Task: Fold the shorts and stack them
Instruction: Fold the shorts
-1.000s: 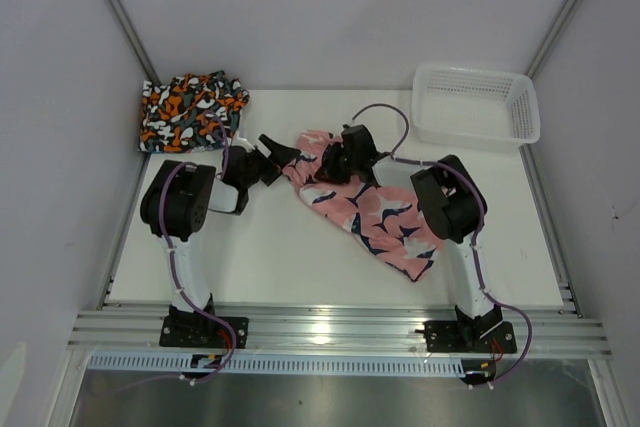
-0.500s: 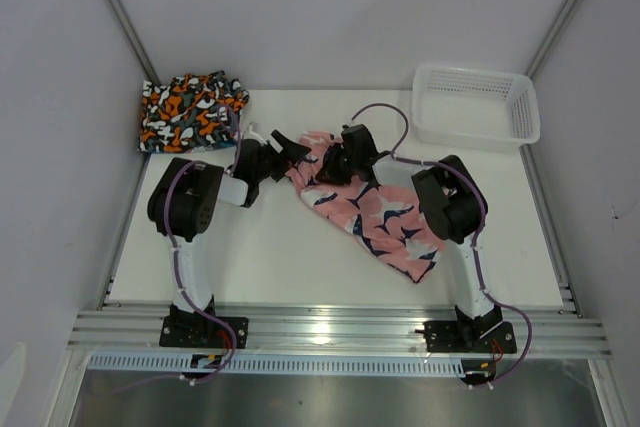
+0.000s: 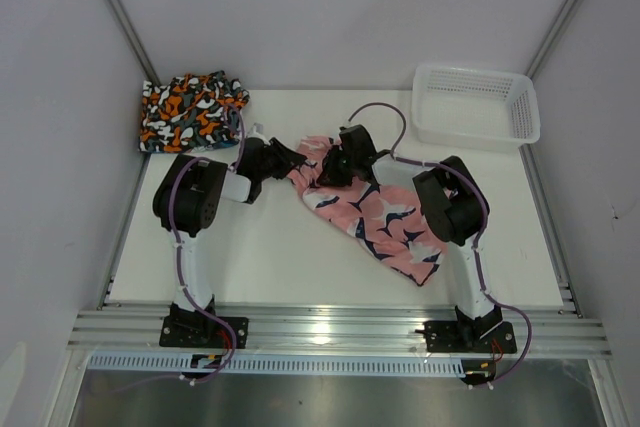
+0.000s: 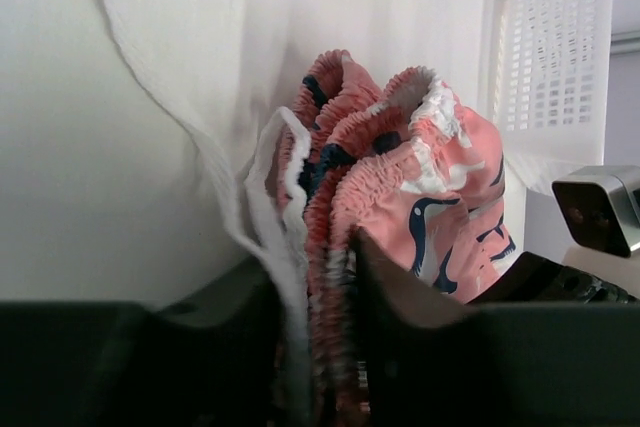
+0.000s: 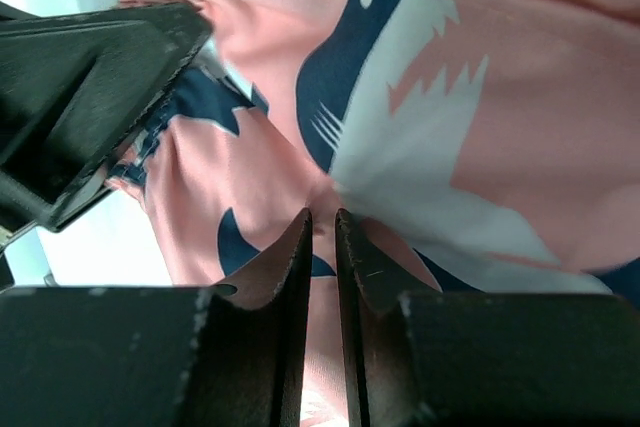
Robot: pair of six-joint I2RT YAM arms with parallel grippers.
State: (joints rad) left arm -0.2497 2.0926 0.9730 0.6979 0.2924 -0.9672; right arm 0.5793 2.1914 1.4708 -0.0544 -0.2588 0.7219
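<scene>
The pink shorts (image 3: 375, 212) lie on the counter (image 3: 260, 247) in the middle, between the two arms. The left gripper (image 3: 285, 159) pinches their stretchy top edge. The right gripper (image 3: 335, 162) sits on the same end, almost closed, with pink cloth in its thin gap. The orange shorts (image 3: 190, 110) lie folded in the far left corner. A white basket (image 3: 470, 74) sits far right

Arms reach inward; left hand (image 4: 315, 259), right hand (image 5: 322, 222) both pinched (tips near).
</scene>
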